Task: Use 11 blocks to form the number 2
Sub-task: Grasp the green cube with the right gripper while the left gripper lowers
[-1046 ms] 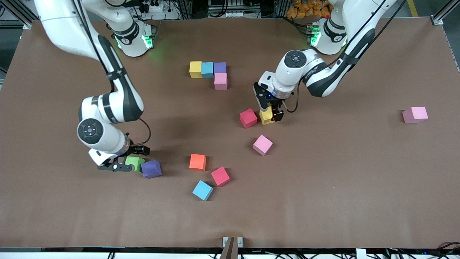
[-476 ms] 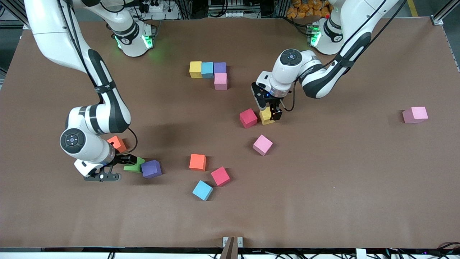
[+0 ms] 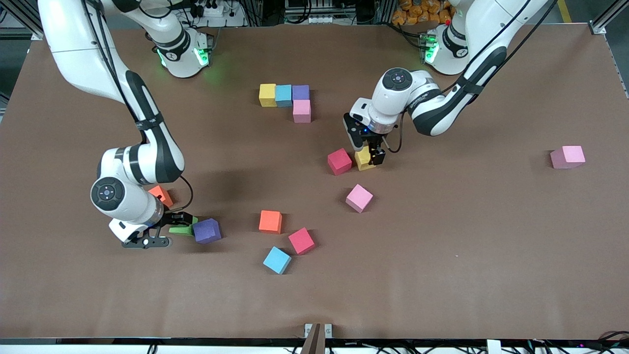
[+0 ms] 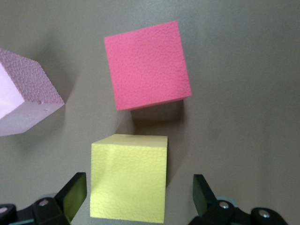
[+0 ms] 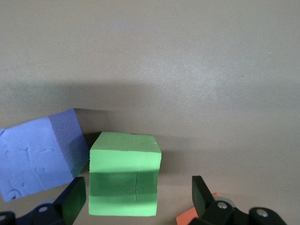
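Four blocks stand joined near the robots: yellow, light blue and purple in a row, with a pink one below the purple. My left gripper is open and low, straddling a yellow block beside a red block. Its wrist view shows the gripper, the yellow block and the red block. My right gripper is open around a green block next to a purple block. Its wrist view shows the gripper and the green block.
Loose blocks lie mid-table: pink, orange, red and light blue. Another orange block sits by the right arm's wrist. A pink block lies alone toward the left arm's end.
The right arm swung toward its own end of the table, uncovering an orange block, then eased back a little. Its gripper stays by the green block. The left gripper shifted slightly over the yellow block.
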### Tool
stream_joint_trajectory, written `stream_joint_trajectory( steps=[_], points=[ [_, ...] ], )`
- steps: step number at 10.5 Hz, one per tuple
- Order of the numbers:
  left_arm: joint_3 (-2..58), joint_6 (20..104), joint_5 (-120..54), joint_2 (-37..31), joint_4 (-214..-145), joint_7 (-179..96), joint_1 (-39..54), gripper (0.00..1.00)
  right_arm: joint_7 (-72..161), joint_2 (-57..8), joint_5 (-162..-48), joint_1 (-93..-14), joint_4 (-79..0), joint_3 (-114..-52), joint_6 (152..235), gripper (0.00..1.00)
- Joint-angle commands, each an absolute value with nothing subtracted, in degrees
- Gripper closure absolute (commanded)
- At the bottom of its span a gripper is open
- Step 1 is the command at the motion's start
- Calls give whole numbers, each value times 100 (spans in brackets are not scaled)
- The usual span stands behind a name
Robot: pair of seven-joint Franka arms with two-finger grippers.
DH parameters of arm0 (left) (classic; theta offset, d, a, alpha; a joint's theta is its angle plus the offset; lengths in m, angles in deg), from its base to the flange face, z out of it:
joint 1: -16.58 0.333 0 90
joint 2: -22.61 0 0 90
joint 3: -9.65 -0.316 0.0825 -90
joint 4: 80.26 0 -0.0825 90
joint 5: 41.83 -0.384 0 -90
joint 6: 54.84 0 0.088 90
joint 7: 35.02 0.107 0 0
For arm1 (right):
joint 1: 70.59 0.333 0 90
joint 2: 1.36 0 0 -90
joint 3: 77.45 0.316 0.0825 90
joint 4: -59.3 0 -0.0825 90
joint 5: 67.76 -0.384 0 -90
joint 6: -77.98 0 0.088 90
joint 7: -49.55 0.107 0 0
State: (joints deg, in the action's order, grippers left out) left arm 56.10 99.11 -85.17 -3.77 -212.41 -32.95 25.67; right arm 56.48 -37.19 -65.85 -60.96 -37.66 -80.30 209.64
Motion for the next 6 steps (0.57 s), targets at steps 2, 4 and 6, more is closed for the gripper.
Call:
stream_joint_trajectory(
  steps=[2, 4, 6],
  points=[
    [5571, 9994, -9155, -542, -21114, -3826, 2572, 0, 5684, -3897, -6653, -6118, -3624, -8000, 20998, 0],
    [5414, 9994, -9769, -709, -21052, -4361, 2563, 0, 5684, -3941, -6653, -6118, -3624, -8000, 21087, 0],
    [5404, 9994, -10097, -771, -21034, -4783, 2563, 0, 5684, -4020, -6653, -6127, -3624, -8000, 21235, 0]
  ],
)
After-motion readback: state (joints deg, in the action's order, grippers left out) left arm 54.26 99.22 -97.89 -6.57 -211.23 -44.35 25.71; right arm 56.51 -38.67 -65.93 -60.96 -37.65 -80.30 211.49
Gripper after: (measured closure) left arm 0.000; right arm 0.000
